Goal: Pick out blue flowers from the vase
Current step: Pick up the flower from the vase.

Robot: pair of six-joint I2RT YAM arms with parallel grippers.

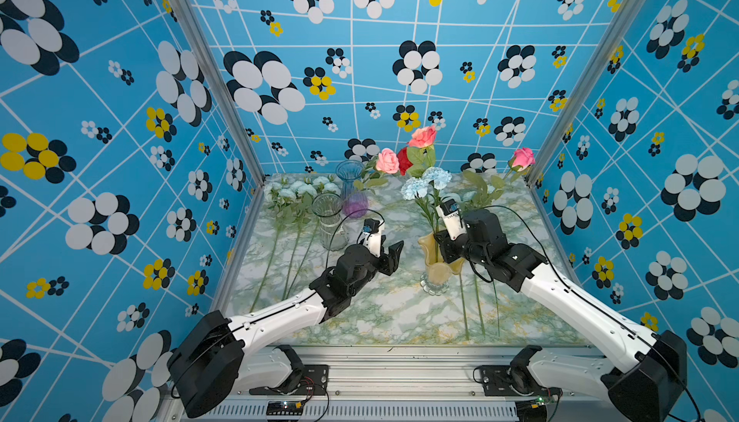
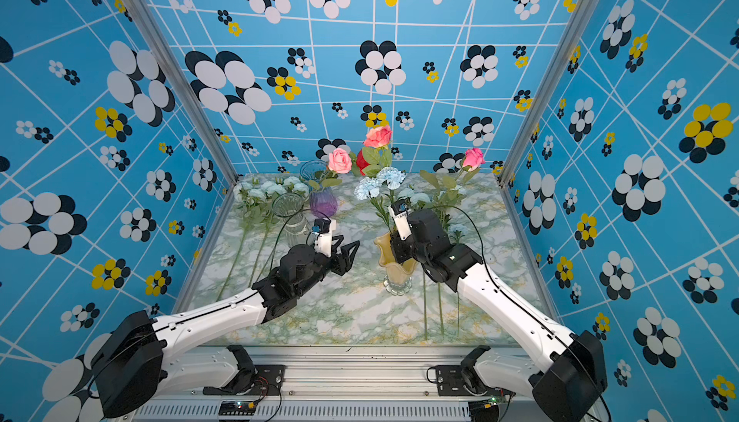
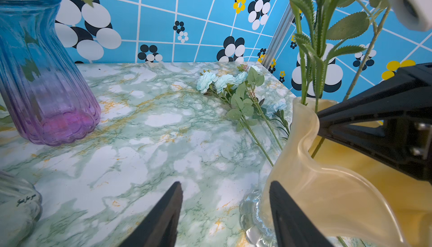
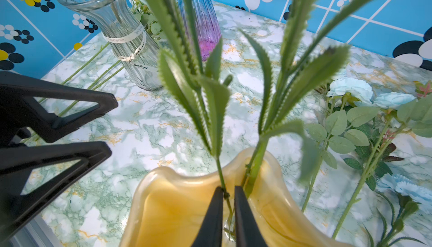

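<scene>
Right end effector (image 4: 228,190), lower centre, clamps a stem (image 4: 221,175) of the two blue carnations (image 1: 412,189) remaining in the amber vase (image 4: 182,199); left end effector (image 3: 225,183) gapes; other blue flowers (image 1: 306,188) lie on the bench (image 1: 384,312).

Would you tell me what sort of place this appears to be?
Probably a staged robot test booth: flower-print blue panels on an aluminium frame, a marble-look tabletop, and two arms bolted to a front rail.

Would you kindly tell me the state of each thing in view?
Left gripper: open, empty.
Right gripper: shut on a stem.
Yellow vase: upright, holding two blue flowers.
Blue vase: upright, holding a pink rose.
Clear vase: upright, seemingly empty.
Other blue flowers: lying on the table.
</scene>
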